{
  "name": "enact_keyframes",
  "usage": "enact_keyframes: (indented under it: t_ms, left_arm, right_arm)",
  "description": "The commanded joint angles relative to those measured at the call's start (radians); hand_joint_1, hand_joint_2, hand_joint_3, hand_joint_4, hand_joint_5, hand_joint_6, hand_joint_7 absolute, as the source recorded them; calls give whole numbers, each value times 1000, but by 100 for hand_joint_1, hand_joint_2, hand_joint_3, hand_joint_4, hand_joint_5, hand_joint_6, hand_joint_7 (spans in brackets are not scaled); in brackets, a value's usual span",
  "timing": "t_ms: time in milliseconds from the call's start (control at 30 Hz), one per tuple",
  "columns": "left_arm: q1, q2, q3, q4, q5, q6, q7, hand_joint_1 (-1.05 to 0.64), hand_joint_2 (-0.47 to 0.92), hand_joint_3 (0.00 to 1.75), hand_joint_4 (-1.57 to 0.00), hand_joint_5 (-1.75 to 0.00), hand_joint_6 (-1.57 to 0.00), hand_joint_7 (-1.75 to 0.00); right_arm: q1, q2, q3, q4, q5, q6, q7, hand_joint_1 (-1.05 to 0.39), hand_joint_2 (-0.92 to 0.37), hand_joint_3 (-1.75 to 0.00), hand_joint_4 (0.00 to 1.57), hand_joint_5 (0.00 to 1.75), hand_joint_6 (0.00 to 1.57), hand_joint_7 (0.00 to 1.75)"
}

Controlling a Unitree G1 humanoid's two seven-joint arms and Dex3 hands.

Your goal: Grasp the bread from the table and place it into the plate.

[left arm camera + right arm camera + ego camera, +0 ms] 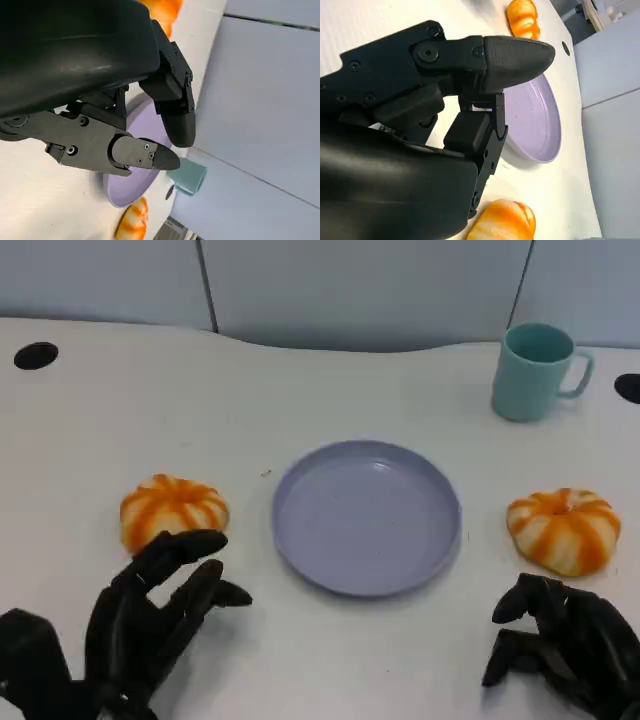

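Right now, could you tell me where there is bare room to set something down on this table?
The plate is empty. Bare table stretches behind it, left of the mug. Crowded: left hand near left bread, right hand near right bread.

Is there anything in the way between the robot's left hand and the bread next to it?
No. The left hand sits just in front of the left bread, with nothing between them.
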Motion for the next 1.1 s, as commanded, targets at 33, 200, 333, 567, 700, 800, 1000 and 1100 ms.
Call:
enact_keyframes:
  t_ms: [33,200,333,567,700,800,1000,1100]
  left_arm:
    - [-18,28,-7,39,38,-137,-45,-38,92,13,-66,-91,-71,-36]
    - [-48,141,-73,98,305,-452,7,-42,92,18,-40,-62,-50,-9]
    - [-64,195,-102,117,450,-536,109,-43,92,17,-21,-49,-41,-2]
    - [-100,363,-161,-1,953,-546,472,-55,92,6,-4,-37,-25,0]
    - [-103,417,-202,-87,1107,-464,596,-59,91,2,-1,-32,-21,0]
    - [-120,474,-262,-139,1311,-368,753,-63,91,1,-2,-30,-24,-2]
    - [-173,518,-377,-172,1470,-148,780,-64,90,0,-4,-28,-24,0]
    - [-214,521,-424,-154,1464,-69,708,-65,89,0,-3,-25,-22,0]
  right_arm:
    - [14,0,2,13,-6,-14,4,-42,-92,-47,119,115,109,109]
    - [16,10,9,7,-9,-15,-4,-42,-92,-48,119,116,111,108]
    - [19,9,11,10,-8,-30,9,-42,-92,-49,119,116,111,107]
    - [11,12,8,16,-7,-24,6,-43,-92,-49,121,116,115,103]
    - [12,13,4,15,-1,-18,6,-42,-92,-48,121,115,115,102]
    - [11,11,3,14,-2,-13,2,-43,-92,-47,121,115,115,102]
    - [8,8,1,18,-2,-14,6,-43,-92,-46,122,114,115,103]
    - [12,6,1,6,-3,-3,1,-42,-92,-47,122,115,115,103]
